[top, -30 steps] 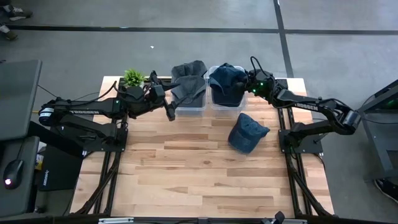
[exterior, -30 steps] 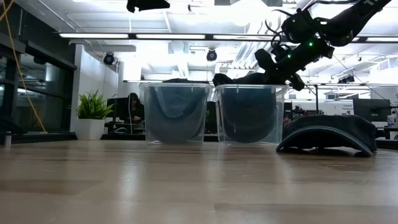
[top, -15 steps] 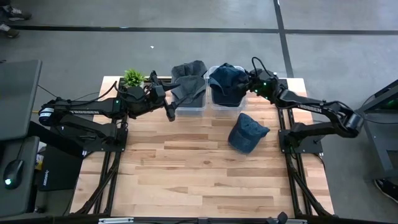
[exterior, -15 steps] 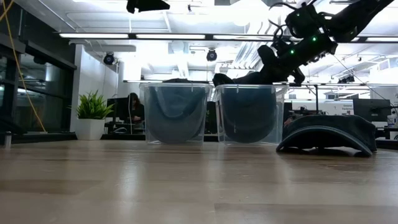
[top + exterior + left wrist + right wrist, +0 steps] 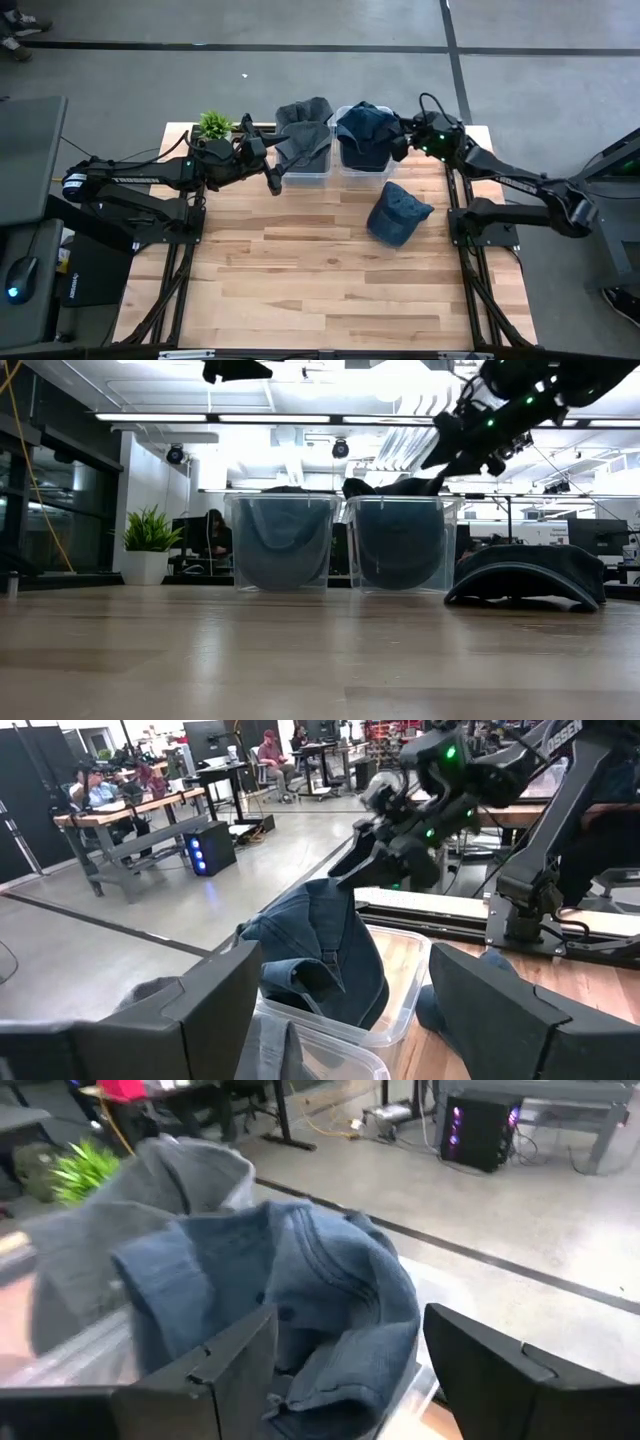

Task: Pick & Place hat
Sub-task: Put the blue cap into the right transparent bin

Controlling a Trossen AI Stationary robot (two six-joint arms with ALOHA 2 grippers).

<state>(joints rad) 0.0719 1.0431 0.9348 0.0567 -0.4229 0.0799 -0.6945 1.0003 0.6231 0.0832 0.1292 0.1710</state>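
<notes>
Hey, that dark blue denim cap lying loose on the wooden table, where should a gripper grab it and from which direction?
Probably the soft crown of the dark blue denim cap, pinched from straight above. It lies crown-up and apart from the clear plastic bins, so nothing blocks a vertical approach. In the low view its brim arches up off the wooden table, leaving a gap under it. The right gripper, open by the bin, is nearest.

Open-plan robotics lab or workshop: concrete floor (image 5: 150, 90), ceiling strip lights (image 5: 250, 418), workbenches (image 5: 120, 810) with seated people (image 5: 270, 745), computer tower (image 5: 485, 1125), wooden table (image 5: 320, 270).
</notes>
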